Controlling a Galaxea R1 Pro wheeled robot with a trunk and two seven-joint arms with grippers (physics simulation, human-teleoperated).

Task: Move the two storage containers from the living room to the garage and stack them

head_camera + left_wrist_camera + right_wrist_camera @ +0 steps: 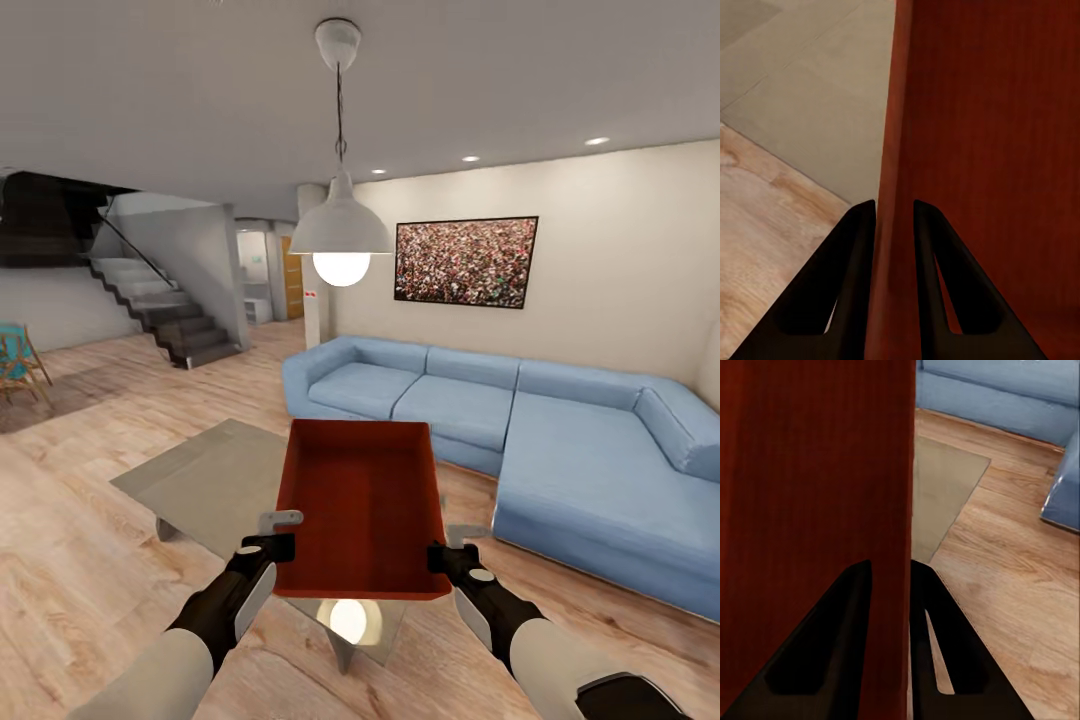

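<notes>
Living room, head view. One orange-red storage container [362, 505] held up in front of the robot, above a low grey coffee table [200, 478]. Open top faces the camera; inside is bare, nothing in it. Walls taper slightly toward the base.

Left gripper [272, 543] clamps the container's left side wall near the closer end; right gripper [443, 553] clamps the right wall at a matching spot. Both forearms reach forward and slightly inward, dark wrists, pale sleeves lower down. Container sits level between them, long axis pointing away from the robot.

Left wrist view: the two dark fingers [844, 292] straddle the red wall [896, 150], one on each side, pinching it. Container interior lies to one side, grey table top [810, 90] and light wood-plank floor [765, 247] to the other.

Right wrist view: same pinch, fingers [832, 637] on either side of the wall [904, 472]. Beyond it a corner of the grey table, plank floor, and the blue sofa's base [997, 397].

Head view alone gives the room: blue corner sofa [560, 440] to the right, framed picture [466, 262] on the beige wall, pendant lamp [341, 232] hanging ahead, grey staircase [160, 300] far left. The lamp's reflection glows in the table's near end, under the container.
</notes>
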